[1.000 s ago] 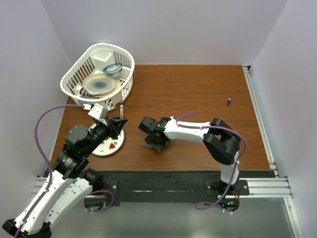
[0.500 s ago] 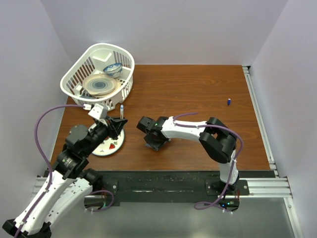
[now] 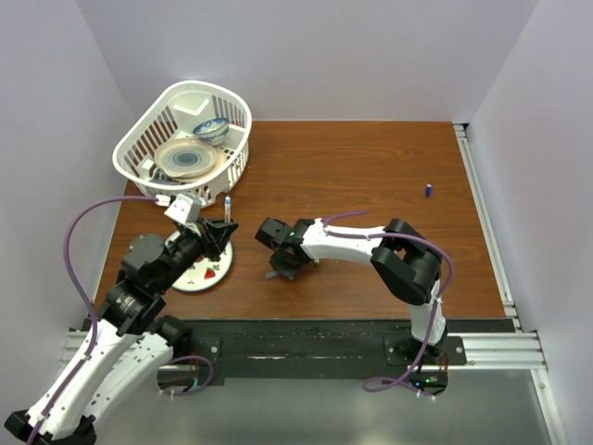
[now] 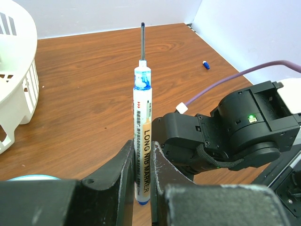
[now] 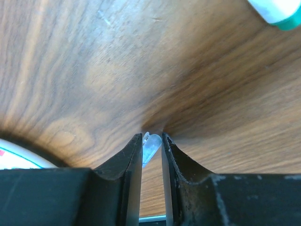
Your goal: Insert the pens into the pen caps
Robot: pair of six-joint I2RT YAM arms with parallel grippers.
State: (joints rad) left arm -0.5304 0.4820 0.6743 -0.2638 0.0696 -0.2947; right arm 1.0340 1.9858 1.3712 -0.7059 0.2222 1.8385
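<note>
Left claw (image 4: 142, 157) pinched on white pen (image 4: 141, 136), tip up; right claw (image 5: 152, 138) nearly closed, closing on small pale cap (image 5: 150, 149) low against desk (image 5: 94, 70).

Left arm (image 3: 139, 275): jaws tight; right arm (image 3: 348, 242): jaws closing.

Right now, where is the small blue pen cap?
In the top view, the blue pen cap lies alone on the right side of the table, close to its right edge.
</note>
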